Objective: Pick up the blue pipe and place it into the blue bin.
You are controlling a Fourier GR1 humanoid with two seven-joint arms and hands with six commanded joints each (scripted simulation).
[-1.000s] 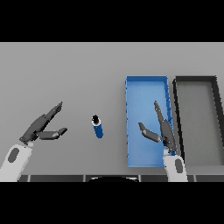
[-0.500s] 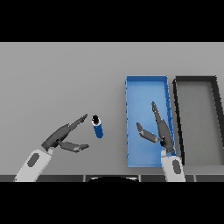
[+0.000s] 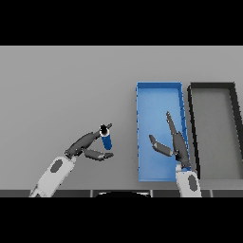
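Observation:
The blue pipe (image 3: 107, 138), short with a dark top end, stands on the grey table left of the blue bin (image 3: 159, 95). My left hand (image 3: 88, 146) reaches in from the lower left, open, its fingers touching the pipe's top and its thumb spread just below the pipe. Over the bin's right half hovers my right hand (image 3: 173, 141), open, fingers pointing away from me and thumb out to the left. The bin itself is a long open tray and holds nothing.
A dark grey bin (image 3: 213, 90) of the same shape stands directly right of the blue bin, their walls nearly touching. Bare grey tabletop (image 3: 61, 90) stretches to the left and behind the pipe.
My left hand has swung right from the table's left side up to the pipe, its fingers now at the pipe's top. The right hand has barely moved.

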